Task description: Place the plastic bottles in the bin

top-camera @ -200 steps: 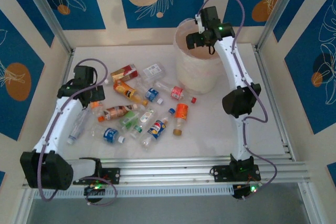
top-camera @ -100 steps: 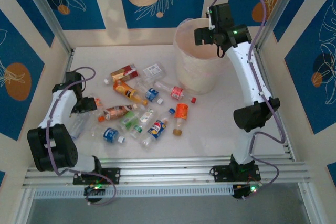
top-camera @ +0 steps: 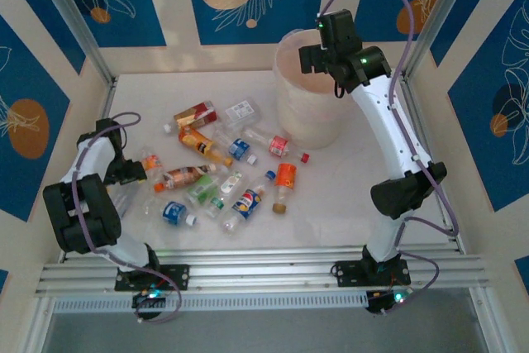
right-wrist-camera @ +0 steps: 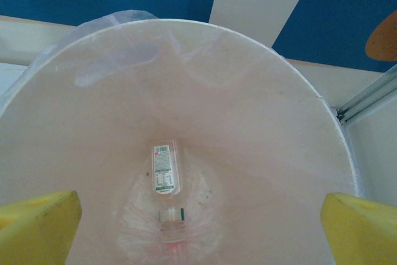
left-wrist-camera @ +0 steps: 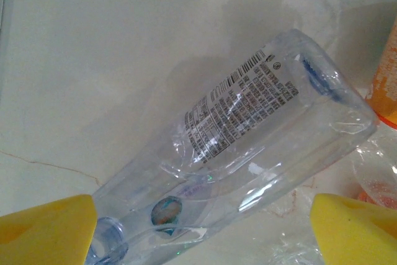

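Plastic bottles: small, clear, some crushed, with red, orange or blue labels, scattered mid-table toward the left edge.
Bin, far edge: one white-labelled bottle on its bottom.
Left gripper: jaws apart, straddling clear barcoded bottle.
Right gripper: jaws apart, empty, above bin.

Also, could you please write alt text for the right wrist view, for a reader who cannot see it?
Looking down into the white bin, one clear plastic bottle lies at its bottom. The right gripper's yellow fingertips stand wide apart at the lower corners.
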